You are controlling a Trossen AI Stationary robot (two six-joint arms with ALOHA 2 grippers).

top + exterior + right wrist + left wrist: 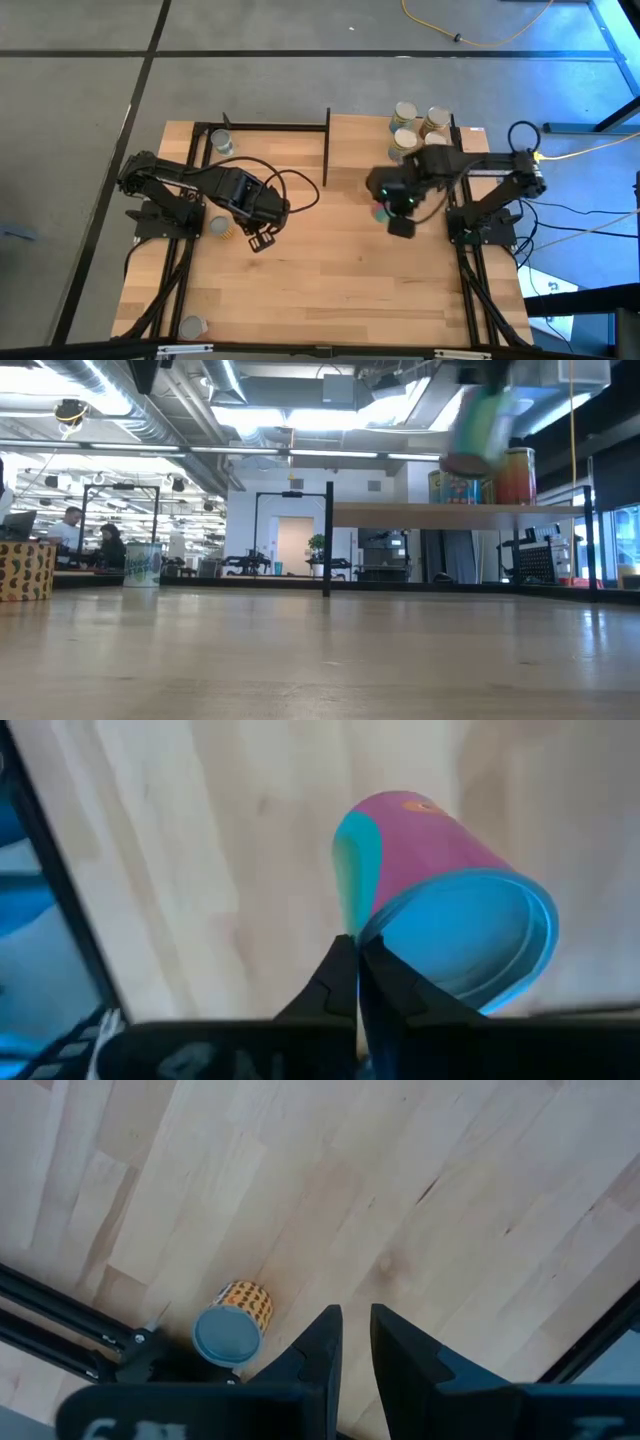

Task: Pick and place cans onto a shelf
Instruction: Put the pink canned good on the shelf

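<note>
Right claw (400,226) is hanging above the tabletop (340,270) just in front of the shelf (450,512), fingers pinched on the rim of a pink-and-teal can (440,900), which is tilting, clear of the wood. Four cans (418,125) are standing together on the shelf, behind that arm. Left claw (262,238) is hovering over the tabletop's left half, fingers (325,1345) a narrow gap apart, gripping nothing. An orange-patterned can (234,1326) is standing upright beside the left arm's base.
</note>
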